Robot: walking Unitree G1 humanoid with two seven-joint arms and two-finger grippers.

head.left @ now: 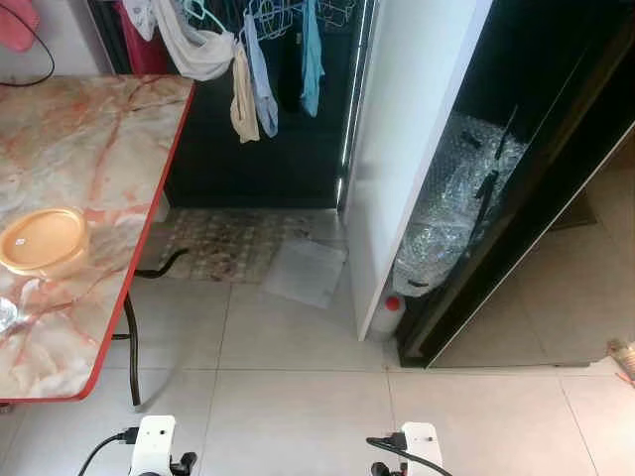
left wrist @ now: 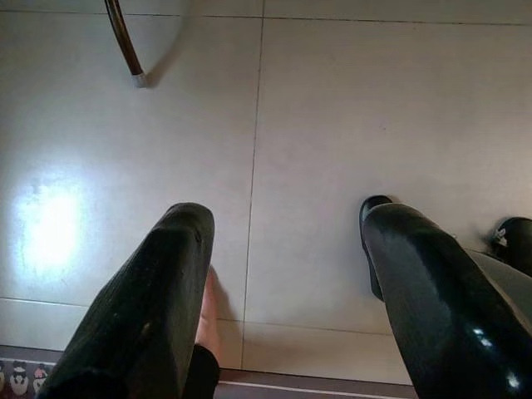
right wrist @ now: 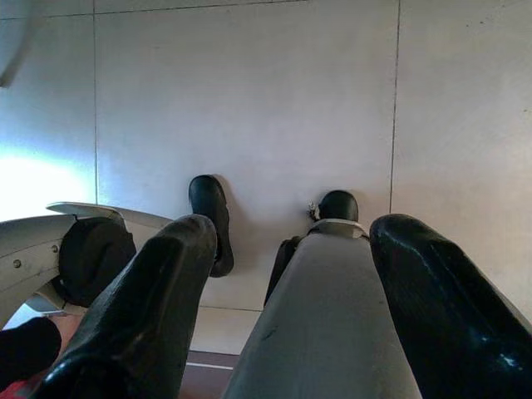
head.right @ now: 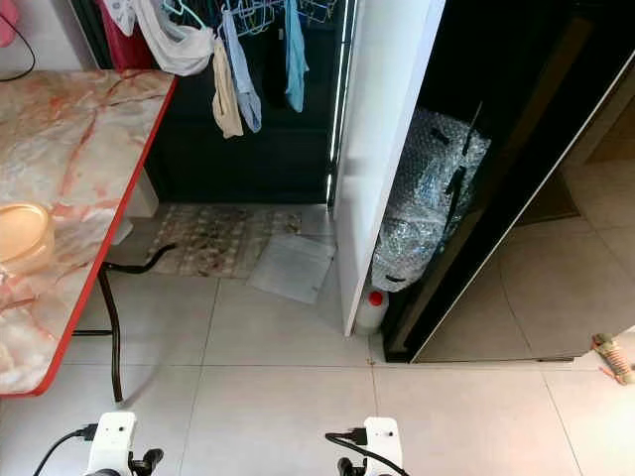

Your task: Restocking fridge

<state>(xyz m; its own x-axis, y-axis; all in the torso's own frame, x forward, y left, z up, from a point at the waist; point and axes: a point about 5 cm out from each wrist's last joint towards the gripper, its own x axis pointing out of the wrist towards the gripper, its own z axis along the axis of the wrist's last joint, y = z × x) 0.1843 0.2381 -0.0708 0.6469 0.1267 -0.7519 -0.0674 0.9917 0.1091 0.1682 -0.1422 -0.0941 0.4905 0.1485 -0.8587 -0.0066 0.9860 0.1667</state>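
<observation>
Open tall fridge with a white side panel (head.left: 397, 149) and a dark glossy door (head.left: 526, 198) swung out, straight ahead across pale floor tiles (head.left: 298, 397). Inside the dark interior, a bundle of clear bubble wrap (head.left: 456, 198) strapped with black tape, leaning against the door. At the fridge's foot, just beside the white panel, a small clear plastic bottle with a red cap (head.left: 389, 313) standing on the tiles. Left of the fridge, a marble-patterned table with a red edge (head.left: 89, 149), carrying a round orange lidded container (head.left: 42, 241). Behind the table, toward the fridge, clothes on hangers (head.left: 248, 59) above a patterned floor mat (head.left: 228, 243) and a grey flat sheet (head.left: 306, 270).

Left gripper (left wrist: 287, 274) hanging low over the tiles, black fingers (left wrist: 158, 299) spread wide, nothing between them. Right gripper (right wrist: 287, 291) likewise pointing down, fingers (right wrist: 150, 307) wide apart and empty, robot's own leg and black feet below.
</observation>
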